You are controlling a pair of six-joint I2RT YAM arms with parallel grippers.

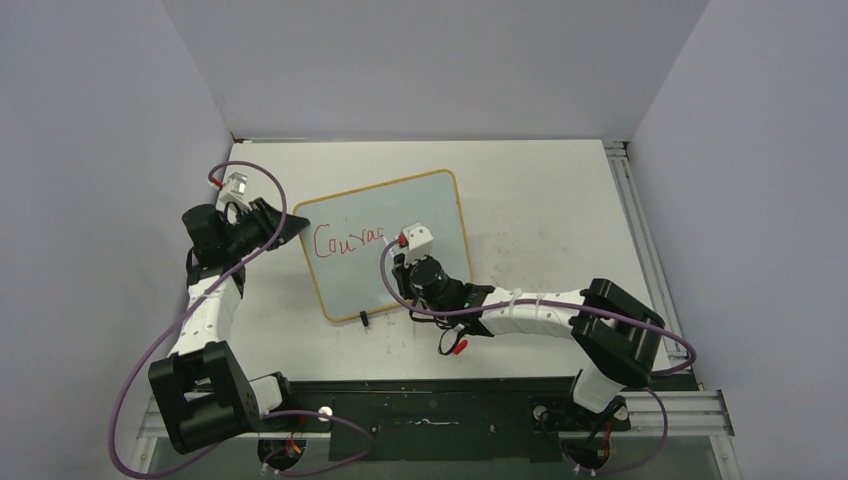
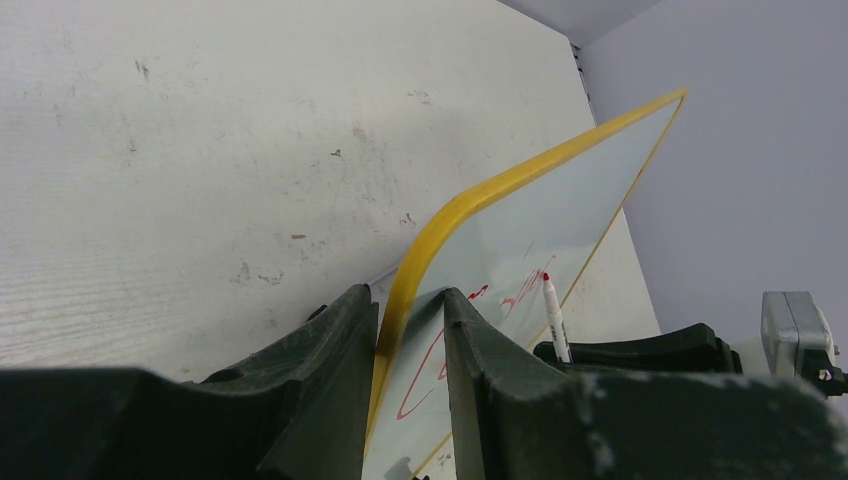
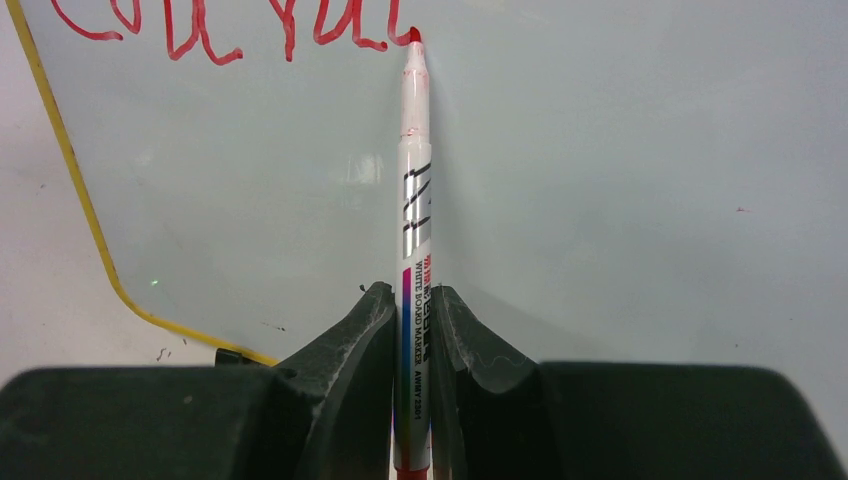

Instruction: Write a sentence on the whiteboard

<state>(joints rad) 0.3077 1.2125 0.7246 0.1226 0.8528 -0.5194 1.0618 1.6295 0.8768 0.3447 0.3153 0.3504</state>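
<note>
Red marker [image 3: 413,180], clamped in your right gripper [image 3: 410,300], is touching board [image 1: 345,280] at 12 o'clock; left gripper [image 2: 405,300] is pinching its edge. Press lightly, stroke slowly.

whiteboard [image 1: 345,285]: yellow-framed, glossy, skewed | sentence [image 1: 348,240]: red letters, upper left (partly written)

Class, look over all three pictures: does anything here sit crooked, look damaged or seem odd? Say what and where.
The whiteboard sits crooked, turned against the edges of the table, one corner pinched by the left gripper. The table is scuffed and speckled. Nothing looks spilled or broken.
</note>
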